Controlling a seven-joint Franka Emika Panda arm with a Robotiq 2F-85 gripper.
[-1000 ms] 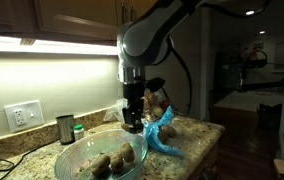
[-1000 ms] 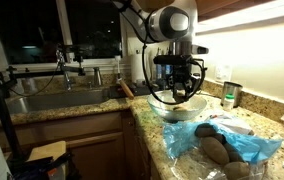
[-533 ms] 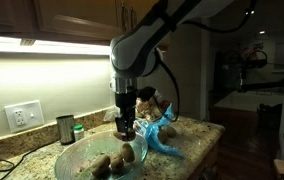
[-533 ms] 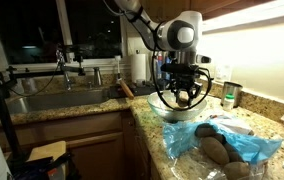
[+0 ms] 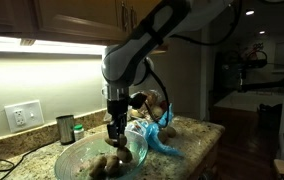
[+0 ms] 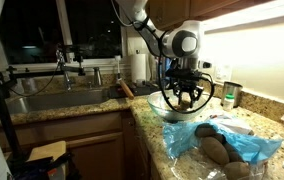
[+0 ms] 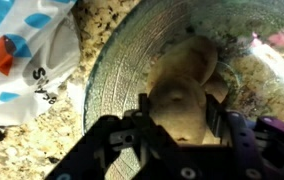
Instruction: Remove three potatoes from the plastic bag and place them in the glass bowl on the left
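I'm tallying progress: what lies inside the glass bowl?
In an exterior view, three potatoes lie inside the glass bowl. The gripper holds a fourth potato over them. In the wrist view, this one covers part of the bowl's floor.

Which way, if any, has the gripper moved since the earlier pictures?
Yes. The gripper moved down toward the glass bowl, nearer the metal cup, away from the blue bag.

Tan potatoes [image 7: 187, 75], clear glass bowl [image 7: 107, 80], blue bag [image 6: 252, 147].

Dim room; bright under-cabinet strip [image 5: 42, 43] glaring; window [image 6: 42, 30] black; wrist view soft, blurred at bottom edge.
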